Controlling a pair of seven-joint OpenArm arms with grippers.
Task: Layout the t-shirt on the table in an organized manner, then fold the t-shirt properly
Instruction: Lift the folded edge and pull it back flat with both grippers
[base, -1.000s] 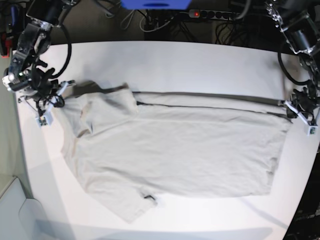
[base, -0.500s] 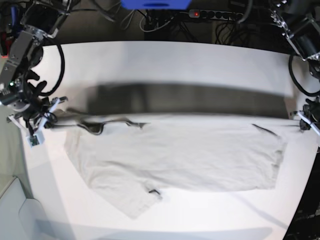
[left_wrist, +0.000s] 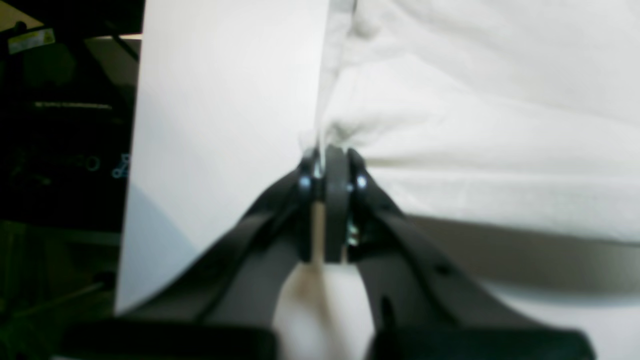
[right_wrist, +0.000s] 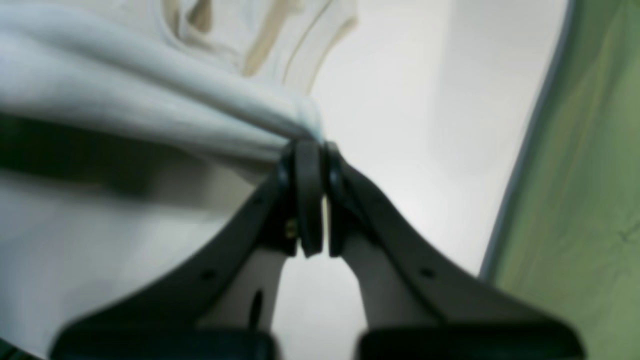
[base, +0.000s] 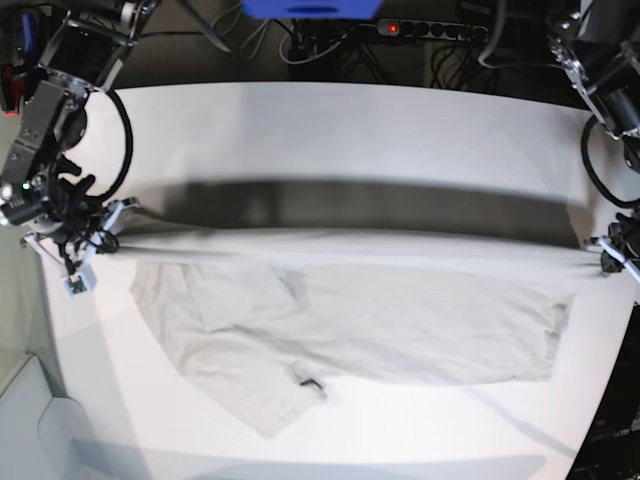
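Both sets of fingers, left (base: 612, 258) at three o'clock and right (base: 97, 238) at nine, pinch the t-shirt (base: 350, 320) stretched taut above the counter (base: 330, 130).

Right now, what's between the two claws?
In the base view, the t-shirt stretches between the right claw and left claw, each pinching an end.

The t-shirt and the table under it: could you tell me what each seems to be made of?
The t-shirt looks like soft, matte knit cloth, probably cotton: it wrinkles, sags and bunches where the shut right gripper and left gripper pinch it. The table looks like a smooth, hard white board, possibly laminate, with a faint sheen and soft shadows.
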